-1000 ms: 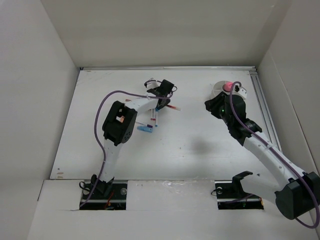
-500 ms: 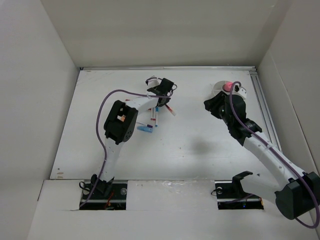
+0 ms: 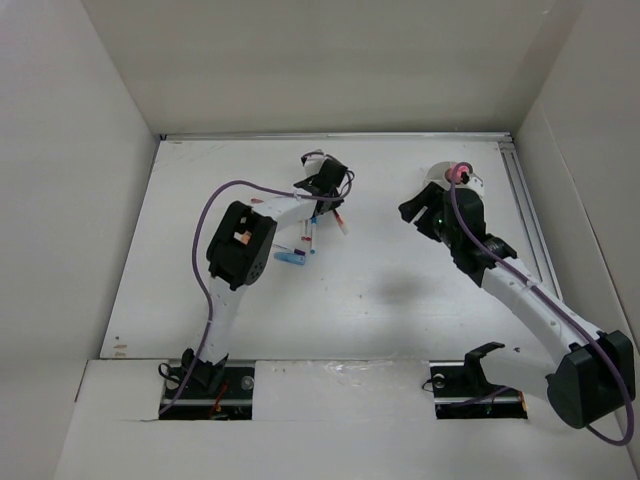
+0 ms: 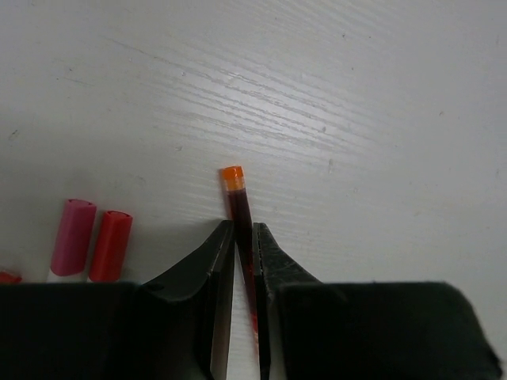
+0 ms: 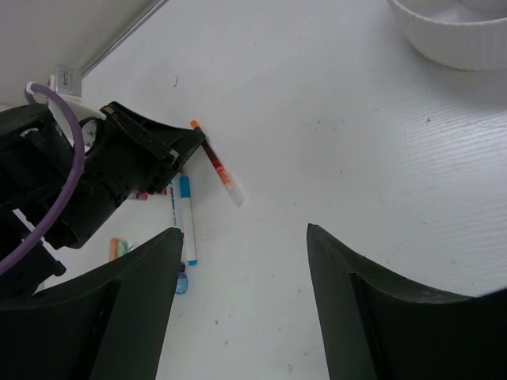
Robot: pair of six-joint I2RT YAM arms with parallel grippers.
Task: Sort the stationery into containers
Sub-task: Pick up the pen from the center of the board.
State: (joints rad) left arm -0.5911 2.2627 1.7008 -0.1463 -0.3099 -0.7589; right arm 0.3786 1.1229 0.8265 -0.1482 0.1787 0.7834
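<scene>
Left gripper [image 4: 242, 233] is pinching the red pen [image 4: 236, 196] between its closed fingers, gripping the barrel just behind the orange tip [image 4: 232, 176], which is poking out past the fingertips. The rest of the barrel is running back under the gripper. In the right wrist view the red pen [image 5: 215, 164] is lying slantwise, its long axis running from far-left to near-right across the table [image 4: 356, 95], with the orange end pointing far-left and the pale end pointing near-right. Whether it is resting on the surface or hanging just off it, I cannot tell.

The tub [image 5: 451, 43] is sitting well to the right of the pen, at about the same depth toward the far edge. Any carry is therefore looking like a mostly rightward sweep. The right gripper [image 5: 243, 237] is hanging with its jaws spread wide and nothing between them, close beside the tub [image 3: 437, 172] and much nearer to it than the left gripper [image 3: 322, 185]. Only the left one is holding the pen, though.

More markers [image 5: 188, 222] are lying on the table just near and left of the pen, apart from it.
</scene>
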